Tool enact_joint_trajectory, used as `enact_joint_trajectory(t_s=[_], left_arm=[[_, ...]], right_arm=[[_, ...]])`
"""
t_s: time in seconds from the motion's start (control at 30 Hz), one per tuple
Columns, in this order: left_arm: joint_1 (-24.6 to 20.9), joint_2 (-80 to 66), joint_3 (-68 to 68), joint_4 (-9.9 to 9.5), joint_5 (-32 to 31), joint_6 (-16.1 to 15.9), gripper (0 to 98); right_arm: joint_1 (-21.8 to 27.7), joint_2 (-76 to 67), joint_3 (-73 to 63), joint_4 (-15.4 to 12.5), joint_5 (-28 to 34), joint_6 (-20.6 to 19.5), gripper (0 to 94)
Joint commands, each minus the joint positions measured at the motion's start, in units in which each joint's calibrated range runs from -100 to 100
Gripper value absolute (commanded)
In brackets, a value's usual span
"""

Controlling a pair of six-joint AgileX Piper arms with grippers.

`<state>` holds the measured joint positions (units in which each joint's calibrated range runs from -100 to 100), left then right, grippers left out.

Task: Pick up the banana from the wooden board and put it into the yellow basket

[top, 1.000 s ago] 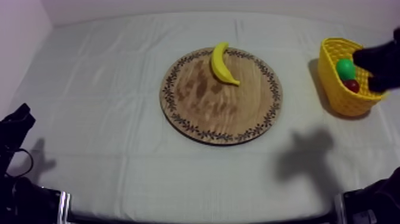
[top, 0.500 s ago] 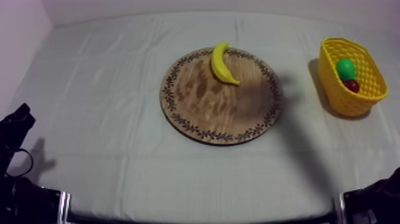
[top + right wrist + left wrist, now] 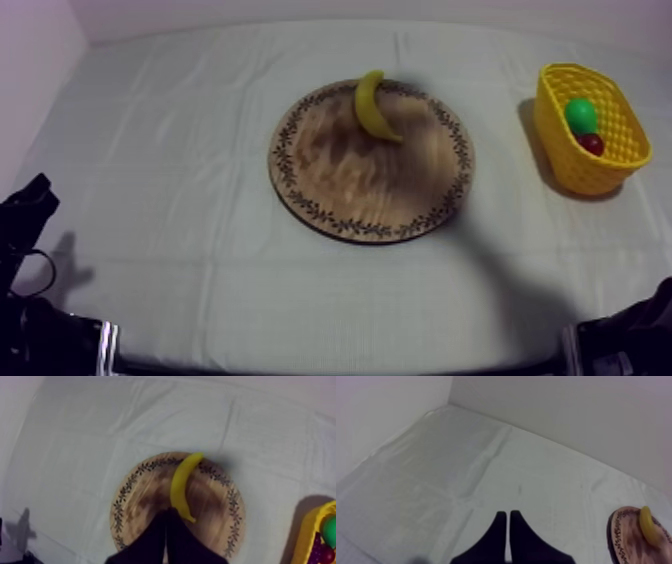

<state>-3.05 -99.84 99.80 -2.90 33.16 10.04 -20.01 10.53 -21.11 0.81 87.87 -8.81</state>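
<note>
Right gripper (image 3: pixel 167 512) was pinched to a narrow wedge, holding nothing, tips high above the banana (image 3: pixel 183 483). It lay on the wooden board (image 3: pixel 350 185), upper centre of the top view, nothing blocking it. Far right sat the yellow basket (image 3: pixel 583 165), holding a green fruit (image 3: pixel 580 113) and a small red fruit (image 3: pixel 592 145). Left gripper (image 3: pixel 506 515), closed too, hung over bare cloth (image 3: pixel 461 466).

The desk cloth (image 3: pixel 180 150) was grey-white fabric, matt and soft-looking, with faint creases. The round board (image 3: pixel 350 190) was wood, matt, its grain blotched brown, with a dark printed pattern round the rim. The banana (image 3: pixel 364 105) looked like smooth yellow plastic. The yellow basket (image 3: pixel 562 145) was plastic lattice. The left claw (image 3: pixel 508 514) and right claw (image 3: pixel 167 512) were matt black.
</note>
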Motion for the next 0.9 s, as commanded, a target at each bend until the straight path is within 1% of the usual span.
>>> enact_joint_trajectory(t_s=[0.0, 0.1, 0.17, 0.23, 0.37, 0.47, 0.57, 0.73, 0.87], left_arm=[[0.0, 0.0, 0.0, 0.0, 0.0, 0.0, 0.1], [0.0, 0.0, 0.0, 0.0, 0.0, 0.0, 0.1], [0.0, 0.0, 0.0, 0.0, 0.0, 0.0, 0.1], [0.0, 0.0, 0.0, 0.0, 0.0, 0.0, 0.1], [0.0, 0.0, 0.0, 0.0, 0.0, 0.0, 0.1], [0.0, 0.0, 0.0, 0.0, 0.0, 0.0, 0.1], [0.0, 0.0, 0.0, 0.0, 0.0, 0.0, 0.1], [0.0, 0.0, 0.0, 0.0, 0.0, 0.0, 0.1], [0.0, 0.0, 0.0, 0.0, 0.0, 0.0, 0.1]], right_arm=[[-0.2, 3.8, -3.8, 0.9, 0.8, -1.4, 0.5], [-0.4, 6.0, -5.2, 2.0, 1.7, -2.1, 1.7], [-0.5, 6.9, -5.6, 2.4, 2.4, -2.6, 5.5], [-0.5, 7.5, -5.9, 2.7, 3.4, -3.3, 13.5], [-0.5, 7.9, -6.6, 2.9, 6.0, -4.7, 33.8], [-0.6, 8.0, -7.1, 3.2, 7.5, -5.5, 44.5], [-0.8, 7.9, -7.3, 3.6, 8.3, -6.2, 52.8], [-0.9, 7.8, -7.0, 3.8, 8.9, -6.3, 64.3], [-1.0, 8.2, -6.3, 3.7, 9.0, -6.4, 68.0]])
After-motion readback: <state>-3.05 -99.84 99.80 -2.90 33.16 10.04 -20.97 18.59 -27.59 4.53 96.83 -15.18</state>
